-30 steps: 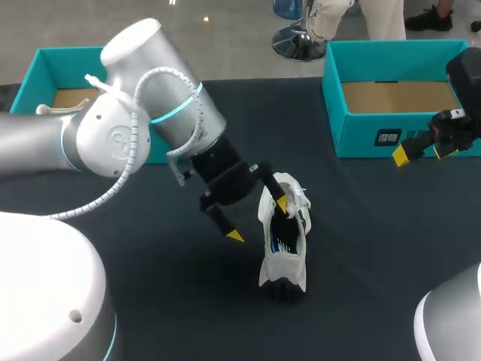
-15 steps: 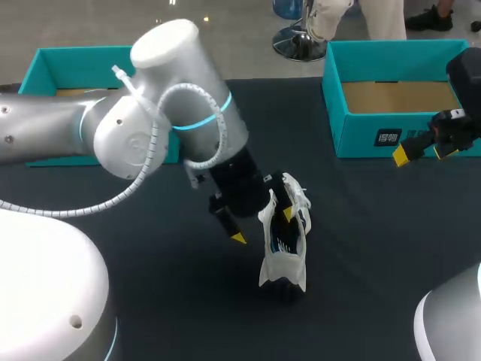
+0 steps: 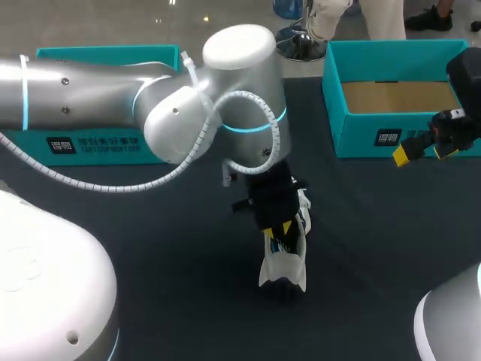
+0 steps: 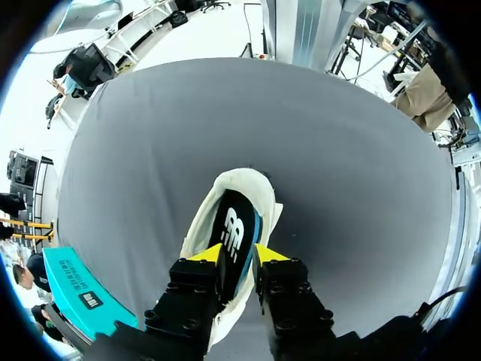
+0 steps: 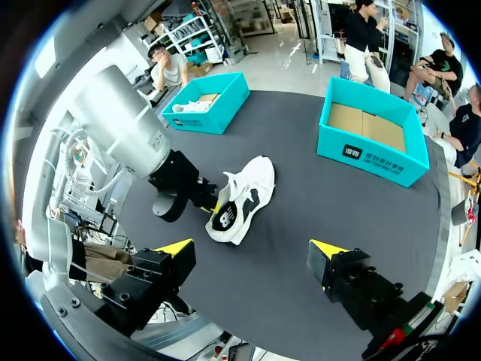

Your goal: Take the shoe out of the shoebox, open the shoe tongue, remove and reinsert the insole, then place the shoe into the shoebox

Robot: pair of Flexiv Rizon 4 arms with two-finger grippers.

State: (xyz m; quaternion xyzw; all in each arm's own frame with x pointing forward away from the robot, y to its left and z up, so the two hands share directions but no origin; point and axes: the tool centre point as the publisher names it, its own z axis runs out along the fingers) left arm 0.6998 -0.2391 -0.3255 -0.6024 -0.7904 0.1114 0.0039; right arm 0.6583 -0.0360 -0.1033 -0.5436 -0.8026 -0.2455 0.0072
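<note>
The left gripper's (image 4: 235, 254) jaws pinch the insole (image 4: 234, 226) at the sneaker's (image 4: 237, 179) heel, seemingly to extract it; well apart from the sneaker, the right gripper (image 5: 252, 248) hangs open-jawed.

My right pincer (image 5: 252, 252) hangs over the counter's (image 5: 316, 195) right side, its yellow tips spread wide. Ahead, near the counter's middle, lies the white shoe (image 5: 248, 188), its dark insole (image 5: 225, 218) showing. The left pincer (image 5: 216, 204) meets the shoe's opening, seemingly gripping the insole. A teal shoebox (image 5: 373, 144) sits toward the far right corner, and a second teal box (image 5: 207, 101) toward the far left corner.
</note>
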